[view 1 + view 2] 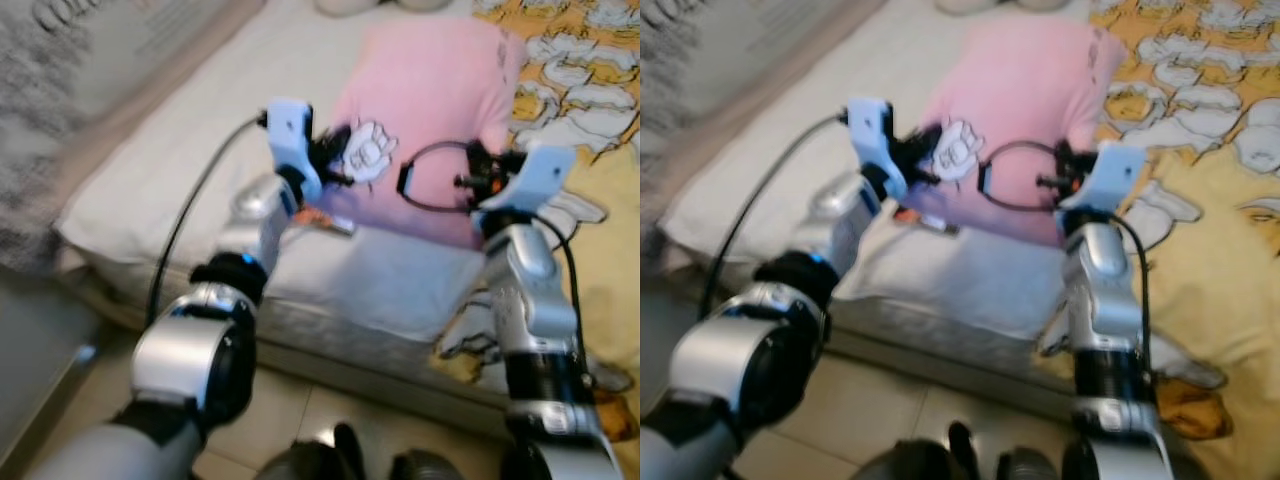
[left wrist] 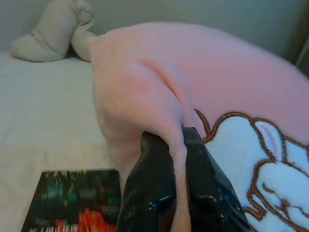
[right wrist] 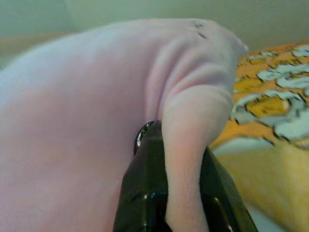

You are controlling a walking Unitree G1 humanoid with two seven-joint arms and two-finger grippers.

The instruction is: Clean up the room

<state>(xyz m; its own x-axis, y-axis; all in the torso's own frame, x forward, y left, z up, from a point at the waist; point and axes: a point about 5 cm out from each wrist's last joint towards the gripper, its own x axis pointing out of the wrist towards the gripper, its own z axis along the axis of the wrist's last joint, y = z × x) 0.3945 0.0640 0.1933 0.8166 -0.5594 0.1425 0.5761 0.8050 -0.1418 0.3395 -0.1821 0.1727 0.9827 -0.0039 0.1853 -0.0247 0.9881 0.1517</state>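
the pink pillow [image 1: 430, 110] is the landmark here, lying on the bed [image 1: 180, 150] between the white sheet and the yellow patterned blanket [image 1: 590, 120]. at the pillow's left near corner sits the left gripper [image 2: 178, 193], and the left wrist view shows its jaws clamped on a fold of the pink fabric, just beside the white rabbit patch [image 2: 263, 174]. just beside that corner, on the white sheet, lies a small dark card or booklet [image 2: 72, 200] with red print; what it is cannot be made out. beyond the pillow's far left corner rests a pale soft toy or cushion [image 2: 53, 31]. at the pillow's right near corner is the right gripper [image 3: 181, 193], its jaws likewise closed on a pinch of pink fabric, with the yellow blanket just beyond that edge. a black cable loops in front of the pillow between the two wrists.

judging from this, the tidy-up is at an early stage: the pillow is gripped at both near corners but not yet lifted clear or set in its place, and the small card and the rumpled blanket look untouched
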